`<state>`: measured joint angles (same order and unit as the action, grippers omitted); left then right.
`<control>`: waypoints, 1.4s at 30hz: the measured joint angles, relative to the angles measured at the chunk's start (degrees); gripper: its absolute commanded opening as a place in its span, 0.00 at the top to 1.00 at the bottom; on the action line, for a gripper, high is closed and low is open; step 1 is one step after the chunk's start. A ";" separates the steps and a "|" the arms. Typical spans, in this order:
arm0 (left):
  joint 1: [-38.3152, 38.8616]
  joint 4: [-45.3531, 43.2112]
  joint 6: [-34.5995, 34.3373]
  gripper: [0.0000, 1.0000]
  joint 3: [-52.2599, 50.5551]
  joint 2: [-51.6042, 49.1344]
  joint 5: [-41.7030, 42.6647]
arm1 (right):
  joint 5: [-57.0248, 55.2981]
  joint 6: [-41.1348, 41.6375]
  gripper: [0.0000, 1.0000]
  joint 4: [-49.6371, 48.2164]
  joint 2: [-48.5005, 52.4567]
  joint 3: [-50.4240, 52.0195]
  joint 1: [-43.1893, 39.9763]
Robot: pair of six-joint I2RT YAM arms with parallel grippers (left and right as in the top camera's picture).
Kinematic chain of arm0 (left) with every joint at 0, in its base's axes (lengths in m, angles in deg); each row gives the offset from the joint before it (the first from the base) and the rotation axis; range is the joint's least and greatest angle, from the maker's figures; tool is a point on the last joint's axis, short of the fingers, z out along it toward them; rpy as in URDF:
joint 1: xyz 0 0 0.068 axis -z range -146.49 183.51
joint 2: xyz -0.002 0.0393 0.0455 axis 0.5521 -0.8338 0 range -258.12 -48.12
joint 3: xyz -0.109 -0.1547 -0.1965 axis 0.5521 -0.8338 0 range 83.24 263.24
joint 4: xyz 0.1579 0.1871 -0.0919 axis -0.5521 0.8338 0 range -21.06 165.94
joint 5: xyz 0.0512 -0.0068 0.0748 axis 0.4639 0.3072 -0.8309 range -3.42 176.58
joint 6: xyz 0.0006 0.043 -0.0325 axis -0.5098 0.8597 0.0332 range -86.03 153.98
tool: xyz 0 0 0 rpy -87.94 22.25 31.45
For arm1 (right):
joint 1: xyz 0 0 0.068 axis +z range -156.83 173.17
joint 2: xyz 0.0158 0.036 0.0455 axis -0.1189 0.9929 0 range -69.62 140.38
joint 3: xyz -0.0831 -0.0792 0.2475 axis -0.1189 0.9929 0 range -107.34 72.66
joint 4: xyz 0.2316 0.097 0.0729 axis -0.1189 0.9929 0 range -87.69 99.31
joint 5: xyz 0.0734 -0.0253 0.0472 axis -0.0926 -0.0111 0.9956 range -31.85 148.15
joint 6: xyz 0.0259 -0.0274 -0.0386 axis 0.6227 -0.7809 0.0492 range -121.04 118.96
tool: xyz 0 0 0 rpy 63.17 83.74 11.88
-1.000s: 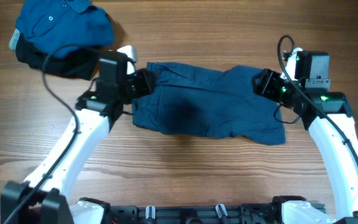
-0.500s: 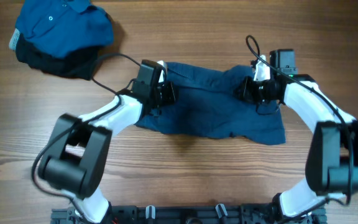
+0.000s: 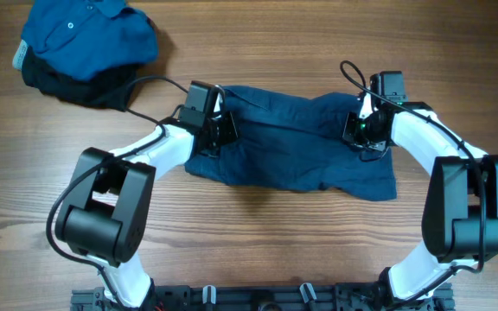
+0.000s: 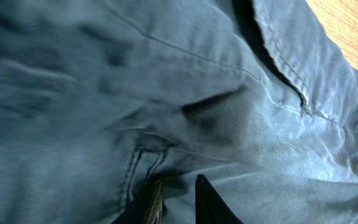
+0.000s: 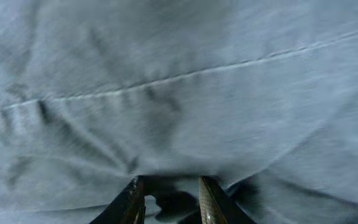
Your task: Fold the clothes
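Up close, left tool (image 4: 178, 182) and right tool (image 5: 171, 182) each touch shorts (image 3: 292, 155) fabric, nearly closed; overhead shows wooden table (image 3: 232, 250) and a clothes pile (image 3: 85, 43) far-left.

Dark blue cloth garment (image 3: 292, 151) lies spread across centre of brown wooden table (image 3: 249, 259), nearer far edge. Left gripper (image 3: 223, 130) on its left end, right gripper (image 3: 359, 130) on its right end. Far left corner: blue collared shirt (image 3: 85, 34) lies on black cloth garment (image 3: 67, 86).
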<state>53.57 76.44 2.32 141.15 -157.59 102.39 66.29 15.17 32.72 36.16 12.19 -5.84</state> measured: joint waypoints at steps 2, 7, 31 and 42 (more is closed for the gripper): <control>-0.76 1.36 0.00 0.79 0.42 0.00 0.00 | -0.92 0.02 0.71 -0.02 0.00 0.00 -0.57; -4.04 3.87 -0.17 0.78 1.01 0.11 0.63 | -1.97 0.02 0.72 -0.02 0.44 -0.42 -2.67; -13.07 14.38 0.94 0.49 -1.77 12.11 -3.96 | -11.23 9.03 0.65 22.73 -2.91 -12.57 -8.28; -8.26 30.75 -1.05 0.91 -1.77 27.61 -3.17 | 6.40 0.37 0.76 31.67 -17.92 -12.94 -0.74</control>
<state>45.30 107.20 1.27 139.38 -129.98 99.22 72.69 15.54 64.40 18.24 -0.75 -6.58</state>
